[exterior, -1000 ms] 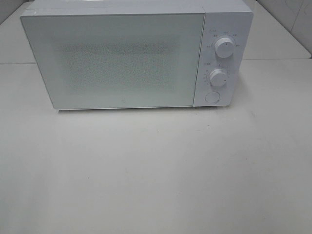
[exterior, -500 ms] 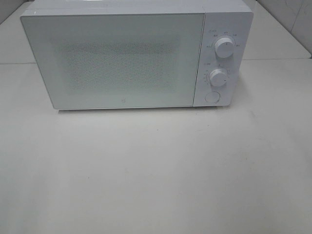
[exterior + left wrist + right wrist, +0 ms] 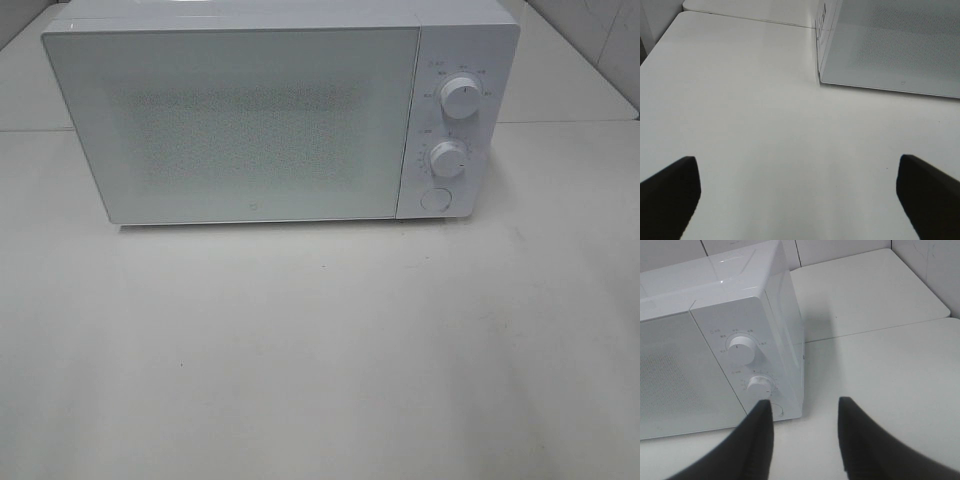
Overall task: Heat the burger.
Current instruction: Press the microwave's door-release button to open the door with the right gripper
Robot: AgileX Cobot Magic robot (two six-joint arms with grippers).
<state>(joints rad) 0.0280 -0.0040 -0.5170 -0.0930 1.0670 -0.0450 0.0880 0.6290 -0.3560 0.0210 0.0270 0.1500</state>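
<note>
— How are the arms held?
— The left gripper [image 3: 796, 170] is held low over the white table [image 3: 740, 100] and pointed towards the near corner of the microwave [image 3: 240, 120]. Its fingers are spread wide, with nothing between them. The right gripper [image 3: 804, 407] is aimed at the control-panel end, well back from the dials. Its fingers are parted less widely, and nothing is clasped.
— Can any writing be read?
— Small grey marks are printed round the upper dial [image 3: 461, 97] and the lower one, and a tiny mark is set low on the door [image 3: 330, 200]. None can be made out.
— What is changed since a second ago?
— In the high view, nothing is seen to be shifted.
— And the burger?
— It is shown in no view. The door is shut, so its place cannot be told.
</note>
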